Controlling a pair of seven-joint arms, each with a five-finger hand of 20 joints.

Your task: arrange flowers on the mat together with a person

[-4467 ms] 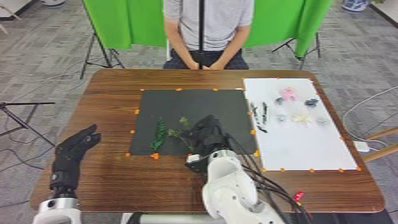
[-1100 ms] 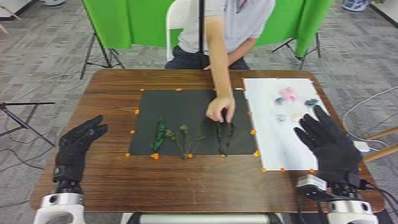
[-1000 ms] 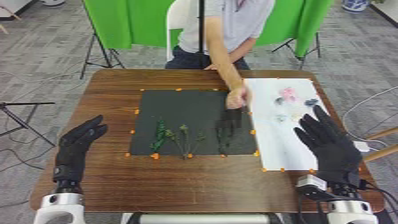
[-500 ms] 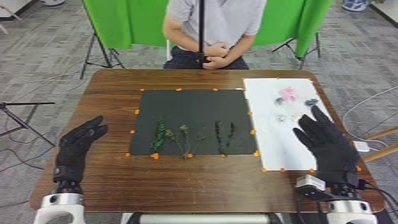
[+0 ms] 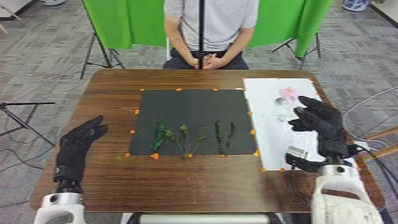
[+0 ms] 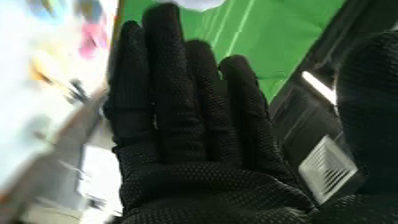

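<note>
In the head view, my left hand [image 5: 80, 145] is open above the table's left side. My right hand [image 5: 322, 125] is over the white sheet's right part, fingers loosely extended; in the right wrist view this hand [image 6: 178, 115] has straight fingers and holds nothing. On the dark mat [image 5: 191, 106] lie a leafy green stem [image 5: 159, 136], a branching sprig [image 5: 185, 140] and a pair of dark green stems [image 5: 223, 138]. The white sheet [image 5: 263, 92] bears a pink flower [image 5: 288, 93] and small pale and dark blooms, partly hidden by my hand. The pink flower [image 6: 92, 40] also appears beside my fingers in the wrist view.
Orange tape pieces mark the edges of the mat and sheet. The brown table [image 5: 204, 180] extends in front of the mat. A dark upright pole [image 5: 202, 30] rises at the far edge, and cables run beside my right forearm.
The person's hand laid the dark stems, formerly on the sheet, on the mat, then withdrew. My right hand left the mat for the sheet and just moved forward, turning, its thumb now spread leftward.
</note>
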